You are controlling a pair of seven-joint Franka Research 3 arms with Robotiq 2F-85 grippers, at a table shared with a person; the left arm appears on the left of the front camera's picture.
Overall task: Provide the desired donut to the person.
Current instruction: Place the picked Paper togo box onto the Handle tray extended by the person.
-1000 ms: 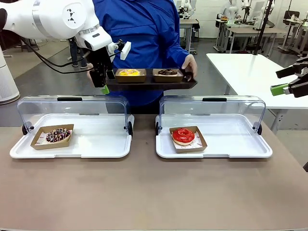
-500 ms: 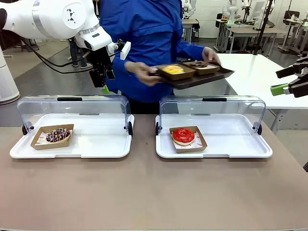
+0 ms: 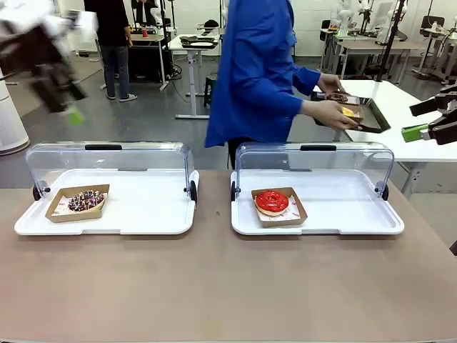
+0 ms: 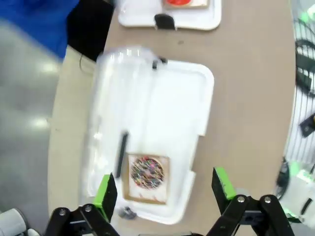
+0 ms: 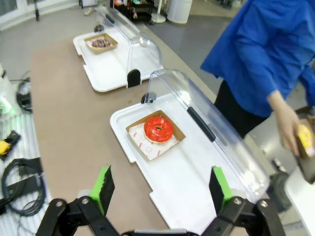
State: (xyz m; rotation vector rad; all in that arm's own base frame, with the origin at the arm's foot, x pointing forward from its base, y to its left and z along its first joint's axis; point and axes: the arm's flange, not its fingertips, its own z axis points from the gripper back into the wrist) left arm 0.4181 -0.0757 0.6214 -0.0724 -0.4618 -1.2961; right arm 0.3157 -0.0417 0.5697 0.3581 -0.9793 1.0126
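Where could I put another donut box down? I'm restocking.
Free: the left tray right of the sprinkled donut, the right tray right of the red donut, and the near table. The gap between the trays is narrow.

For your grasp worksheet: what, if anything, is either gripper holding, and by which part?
Nothing. The left gripper and right gripper are open and empty; the person holds a dark tray by its edges.

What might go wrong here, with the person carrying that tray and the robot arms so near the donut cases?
The person has turned aside with the dark tray of donuts, looking away; it could tip. The left gripper is open above the sprinkled donut, and the arm is motion-blurred in the front view, so a fast descent could clip the raised clear lid. The right gripper, open off to the right of the red donut, may catch its lid.
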